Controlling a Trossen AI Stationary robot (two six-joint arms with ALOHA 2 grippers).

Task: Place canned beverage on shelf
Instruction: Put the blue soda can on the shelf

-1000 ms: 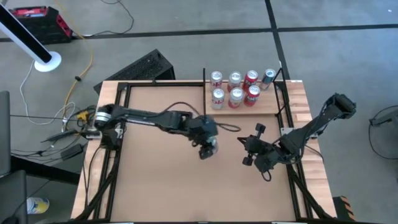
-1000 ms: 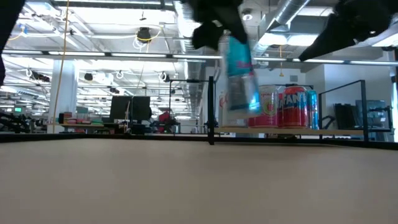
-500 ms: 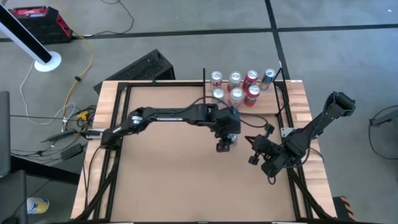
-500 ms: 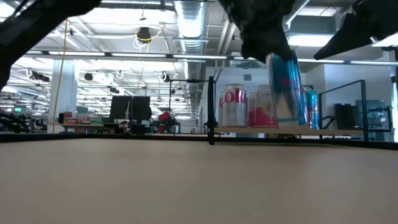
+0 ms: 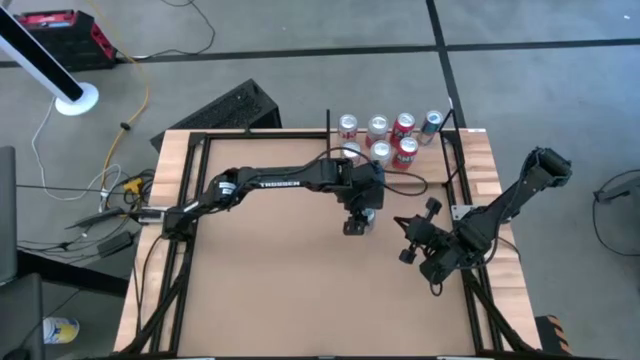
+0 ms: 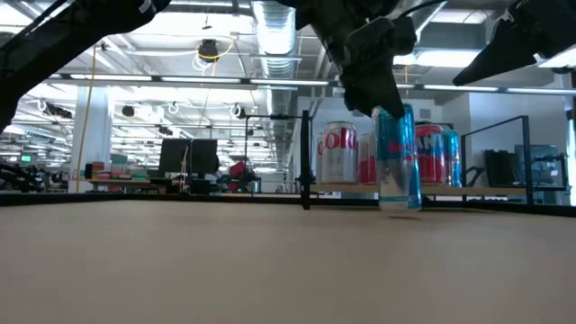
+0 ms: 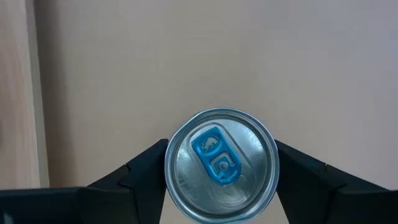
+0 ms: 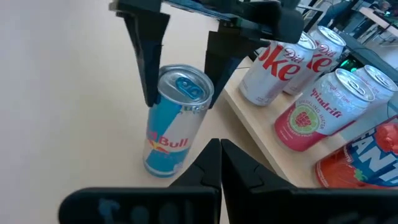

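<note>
The left gripper (image 5: 358, 222) is reaching across the table (image 5: 250, 290) and is hanging over a slim blue and silver can (image 6: 397, 158), its 2 fingers (image 7: 146, 171) sitting at either side of the can's rim. In the left wrist view each finger tip is meeting the can's top (image 7: 221, 165), so the fingers are closed on the can. In the low view the can is standing upright with its base on or just above the tabletop; which of the 2 cannot be told. It is sitting just in front of the shelf (image 6: 468, 190), not on it. The shelf, a pale wood board with thin black posts (image 6: 306, 157), is carrying other cans: in the right wrist view 2 silver cola cans (image 8: 273, 68), a raspberry-print can (image 8: 323, 112) and a blue and red can (image 8: 367, 158) are showing. The right gripper (image 5: 420, 255) is waiting near the table's right edge, well apart from the can, with its fingers (image 8: 211, 165) pressed together and holding nothing.
</note>
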